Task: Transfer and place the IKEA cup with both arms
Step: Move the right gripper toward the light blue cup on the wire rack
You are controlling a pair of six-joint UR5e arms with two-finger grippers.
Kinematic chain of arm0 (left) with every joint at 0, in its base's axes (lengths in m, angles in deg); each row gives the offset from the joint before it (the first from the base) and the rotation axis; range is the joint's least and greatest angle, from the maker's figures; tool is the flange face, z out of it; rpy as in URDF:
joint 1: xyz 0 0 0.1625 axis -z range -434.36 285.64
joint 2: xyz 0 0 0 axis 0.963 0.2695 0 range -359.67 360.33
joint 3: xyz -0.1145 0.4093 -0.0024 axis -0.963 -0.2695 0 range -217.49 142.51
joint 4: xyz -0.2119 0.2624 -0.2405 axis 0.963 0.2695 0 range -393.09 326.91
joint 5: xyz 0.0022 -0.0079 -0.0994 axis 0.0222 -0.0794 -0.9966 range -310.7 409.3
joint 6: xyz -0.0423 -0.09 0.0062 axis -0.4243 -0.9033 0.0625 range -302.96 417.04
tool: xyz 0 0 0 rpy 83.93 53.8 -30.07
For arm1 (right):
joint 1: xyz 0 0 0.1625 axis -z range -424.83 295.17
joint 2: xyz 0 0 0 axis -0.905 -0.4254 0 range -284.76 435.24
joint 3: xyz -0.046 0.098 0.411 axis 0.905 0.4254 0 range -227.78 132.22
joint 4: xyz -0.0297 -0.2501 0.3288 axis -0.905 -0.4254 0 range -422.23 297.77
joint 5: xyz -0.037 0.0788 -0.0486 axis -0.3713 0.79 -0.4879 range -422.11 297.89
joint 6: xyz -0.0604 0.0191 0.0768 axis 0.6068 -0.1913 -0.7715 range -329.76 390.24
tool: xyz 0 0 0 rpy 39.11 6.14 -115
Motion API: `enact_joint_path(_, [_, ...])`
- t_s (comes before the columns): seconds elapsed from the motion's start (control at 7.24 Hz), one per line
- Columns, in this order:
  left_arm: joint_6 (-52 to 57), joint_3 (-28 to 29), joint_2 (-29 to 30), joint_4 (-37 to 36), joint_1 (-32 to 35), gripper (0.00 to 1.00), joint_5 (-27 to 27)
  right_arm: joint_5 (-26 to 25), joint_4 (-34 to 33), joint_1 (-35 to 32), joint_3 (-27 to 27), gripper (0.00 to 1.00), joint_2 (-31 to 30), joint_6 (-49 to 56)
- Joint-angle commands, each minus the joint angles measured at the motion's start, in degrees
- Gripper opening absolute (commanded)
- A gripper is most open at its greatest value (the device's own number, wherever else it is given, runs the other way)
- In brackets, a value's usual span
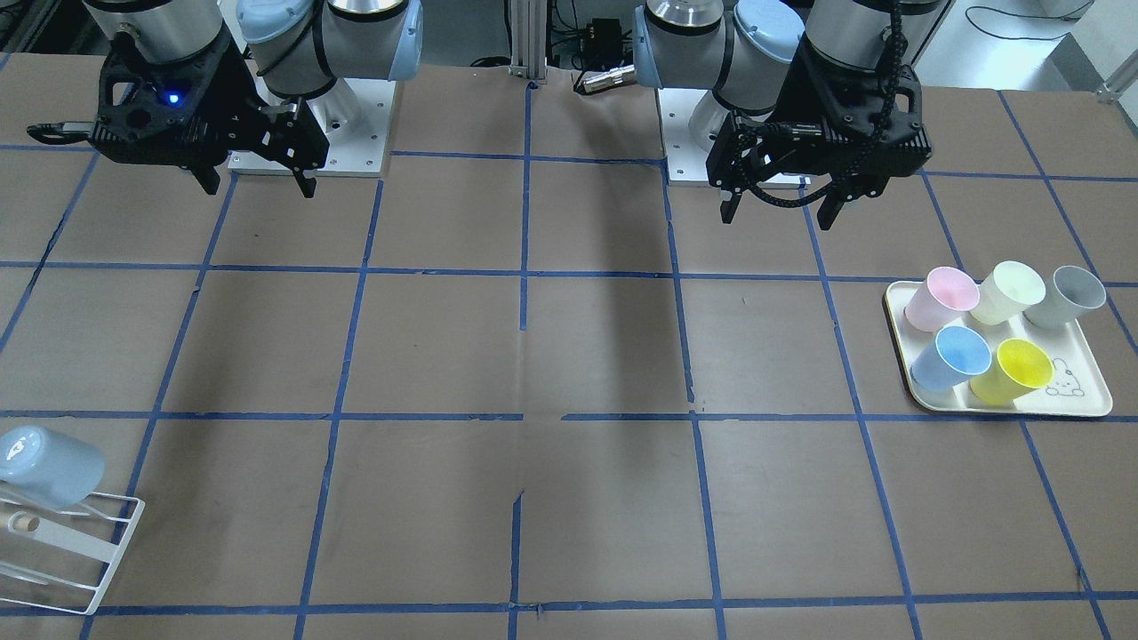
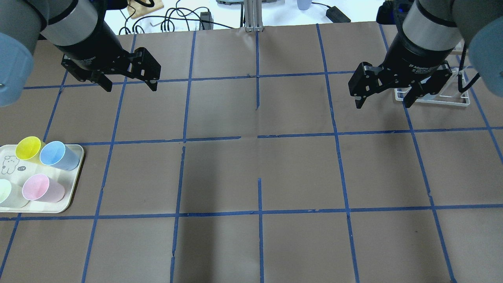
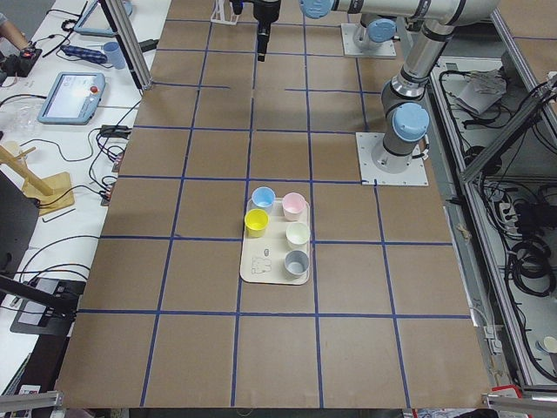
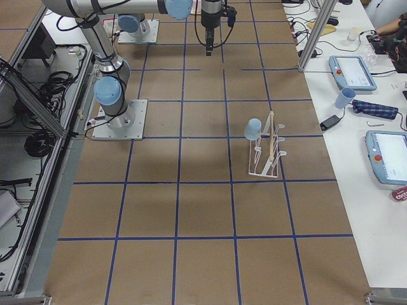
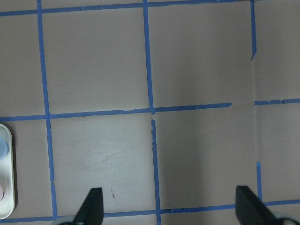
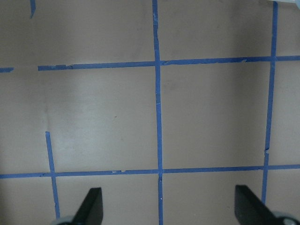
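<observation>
The pale powder-blue IKEA cup [image 1: 49,467] hangs tilted on a white wire rack [image 1: 89,551] at the table's edge; it also shows in the exterior right view [image 4: 254,129]. In the overhead view the right arm hides the cup. My left gripper [image 2: 129,86] is open and empty, high above the table near the robot's base, and also shows in the front view [image 1: 778,209]. My right gripper [image 2: 383,104] is open and empty, hovering just inboard of the rack [image 2: 432,98]. Both wrist views show only bare table between spread fingertips [image 5: 93,206] [image 6: 91,206].
A cream tray [image 1: 1089,391] on the robot's left side holds a sky-blue cup [image 1: 951,357], a pink cup [image 1: 941,298], a yellow cup [image 1: 1013,369], a pale green cup [image 1: 1009,292] and a grey cup [image 1: 1067,296]. Blue tape lines grid the brown table.
</observation>
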Motion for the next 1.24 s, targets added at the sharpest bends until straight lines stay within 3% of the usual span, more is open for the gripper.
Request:
enact_joint_path(0.0, [0.0, 0.1, 0.0, 0.1, -0.1, 1.00, 0.0, 0.2, 0.0, -0.1, -0.1, 1.00, 0.0, 0.0])
enact_joint_path(1.11, [0.0, 0.1, -0.1, 0.1, -0.1, 1.00, 0.0, 0.5, -0.3, 0.3, -0.6, 1.00, 0.3, -0.2])
